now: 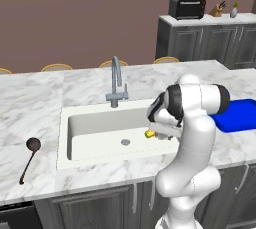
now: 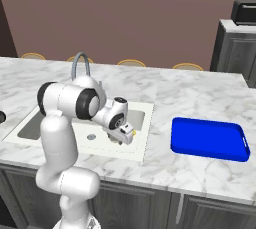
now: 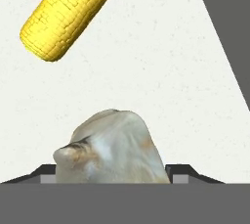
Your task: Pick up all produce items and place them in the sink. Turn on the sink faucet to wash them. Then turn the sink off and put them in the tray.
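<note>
Left base view: tool [image 1: 159,132] low in sink [image 1: 90,128], corn [image 1: 149,134] just beside it. Right base view: tray [image 2: 209,139] well off to the right. Hand view: beige item [image 3: 111,147] between the fingertips, apparently held; corn's axis diagonal beyond.

White marble counter [image 1: 35,103] across frame middle. Sink [image 1: 75,128] set in at centre, faucet [image 1: 116,85] at its back rim. Blue tray [image 2: 209,139] lying flat at right. Black ladle [image 1: 29,157] lying at lower left.
</note>
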